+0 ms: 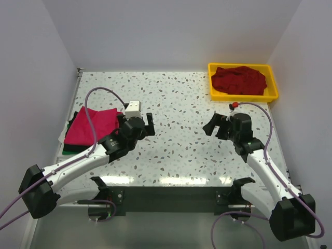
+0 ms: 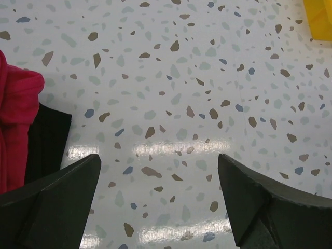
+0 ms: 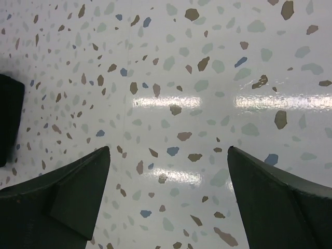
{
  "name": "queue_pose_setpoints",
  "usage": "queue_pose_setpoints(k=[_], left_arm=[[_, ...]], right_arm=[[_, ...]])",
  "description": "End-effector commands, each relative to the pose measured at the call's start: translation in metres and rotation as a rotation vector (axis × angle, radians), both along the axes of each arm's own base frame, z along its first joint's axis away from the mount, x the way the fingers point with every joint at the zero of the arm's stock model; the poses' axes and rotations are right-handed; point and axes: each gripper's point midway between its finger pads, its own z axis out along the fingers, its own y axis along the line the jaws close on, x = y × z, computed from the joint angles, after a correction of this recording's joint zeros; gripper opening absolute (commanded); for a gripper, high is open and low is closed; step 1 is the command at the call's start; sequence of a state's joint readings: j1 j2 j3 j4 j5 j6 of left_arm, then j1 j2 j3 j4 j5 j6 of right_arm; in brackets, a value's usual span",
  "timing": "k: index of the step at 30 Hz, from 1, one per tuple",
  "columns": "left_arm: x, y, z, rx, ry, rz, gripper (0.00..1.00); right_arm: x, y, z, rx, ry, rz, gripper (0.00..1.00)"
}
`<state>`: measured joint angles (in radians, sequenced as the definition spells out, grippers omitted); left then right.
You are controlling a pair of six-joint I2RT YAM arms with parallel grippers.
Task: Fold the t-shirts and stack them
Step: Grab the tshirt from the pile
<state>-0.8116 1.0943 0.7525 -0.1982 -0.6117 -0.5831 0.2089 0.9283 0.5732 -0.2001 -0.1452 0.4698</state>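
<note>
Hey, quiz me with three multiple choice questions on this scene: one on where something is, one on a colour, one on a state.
1. Where is the dark red shirt?
A. on a folded stack
B. in a gripper
C. in the yellow tray

2. What colour is the folded shirt lying on top at the left edge of the table?
A. white
B. pink
C. blue

3. How are the left gripper and right gripper?
A. both open and empty
B. both shut on cloth
C. one open, one shut

Answers:
1 C: it lies crumpled inside the tray at the far right corner.
2 B: the overhead view shows it bright pink, covering dark shirts.
3 A: each wrist view shows a wide gap with only bare table in it.
</note>
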Motion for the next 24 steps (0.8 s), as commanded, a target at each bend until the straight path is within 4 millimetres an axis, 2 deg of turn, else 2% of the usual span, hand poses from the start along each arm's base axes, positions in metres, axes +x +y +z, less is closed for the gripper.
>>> queue_pose_setpoints(k=[1, 3, 4, 6, 7, 8, 9, 10, 11, 12, 14, 15, 16, 17, 18, 19, 21, 22, 23, 24], left_arm=[[0.005, 0.003, 0.000, -0.004, -0.021, 0.020, 1.00], [0.007, 0.006, -0.001, 0.000, -0.022, 0.028, 1.00], [0.007, 0.007, -0.003, 0.005, -0.017, 0.029, 1.00], [0.008, 0.011, -0.002, -0.009, -0.023, 0.042, 1.00], [0.008, 0.012, -0.006, -0.010, -0.016, 0.035, 1.00], [0.008, 0.015, -0.007, -0.013, -0.018, 0.040, 1.00], [0.009, 0.016, -0.004, -0.026, -0.029, 0.042, 1.00], [0.008, 0.017, -0.008, -0.025, -0.022, 0.040, 1.00], [0.010, 0.021, -0.008, -0.031, -0.024, 0.050, 1.00], [0.010, 0.023, -0.008, -0.034, -0.022, 0.050, 1.00], [0.012, 0.027, -0.011, -0.042, -0.008, 0.053, 1.00], [0.013, 0.029, -0.012, -0.041, -0.004, 0.055, 1.00], [0.014, 0.031, -0.015, -0.045, 0.003, 0.065, 1.00], [0.015, 0.036, -0.016, -0.047, 0.005, 0.078, 1.00], [0.017, 0.036, -0.016, -0.056, 0.003, 0.075, 1.00], [0.018, 0.034, -0.017, -0.061, 0.009, 0.061, 1.00], [0.021, 0.037, -0.017, -0.060, 0.008, 0.066, 1.00], [0.023, 0.037, -0.016, -0.058, 0.003, 0.067, 1.00], [0.024, 0.039, -0.015, -0.055, 0.001, 0.072, 1.00], [0.026, 0.040, -0.015, -0.054, -0.002, 0.074, 1.00]], right_arm=[[0.014, 0.004, 0.020, 0.038, -0.073, -0.016, 0.99], [0.021, 0.002, 0.020, 0.036, -0.059, -0.036, 0.99], [0.028, 0.001, 0.029, 0.032, -0.074, -0.050, 0.99], [0.039, -0.004, 0.027, 0.012, -0.039, -0.093, 0.99], [0.049, -0.002, 0.044, 0.015, -0.068, -0.098, 0.99], [0.057, -0.006, 0.047, 0.001, -0.066, -0.124, 0.99], [0.065, -0.009, 0.042, -0.024, -0.034, -0.139, 0.99], [0.079, -0.011, 0.061, -0.034, -0.066, -0.161, 0.99], [0.088, -0.015, 0.065, -0.064, -0.065, -0.181, 0.98], [0.107, -0.029, 0.071, -0.127, -0.046, -0.260, 0.99], [0.126, -0.043, 0.078, -0.177, -0.015, -0.320, 0.99], [0.132, -0.048, 0.075, -0.203, 0.024, -0.334, 0.99], [0.156, -0.053, 0.086, -0.208, 0.015, -0.362, 0.99], [0.169, -0.065, 0.086, -0.205, 0.028, -0.395, 0.99], [0.187, -0.070, 0.108, -0.183, -0.009, -0.414, 0.99], [0.203, -0.077, 0.088, -0.195, 0.039, -0.432, 0.99], [0.223, -0.096, 0.087, -0.197, 0.045, -0.474, 0.99], [0.241, -0.102, 0.104, -0.190, 0.006, -0.490, 0.99], [0.255, -0.114, 0.085, -0.215, 0.036, -0.512, 0.99], [0.270, -0.121, 0.098, -0.220, 0.002, -0.535, 0.99]])
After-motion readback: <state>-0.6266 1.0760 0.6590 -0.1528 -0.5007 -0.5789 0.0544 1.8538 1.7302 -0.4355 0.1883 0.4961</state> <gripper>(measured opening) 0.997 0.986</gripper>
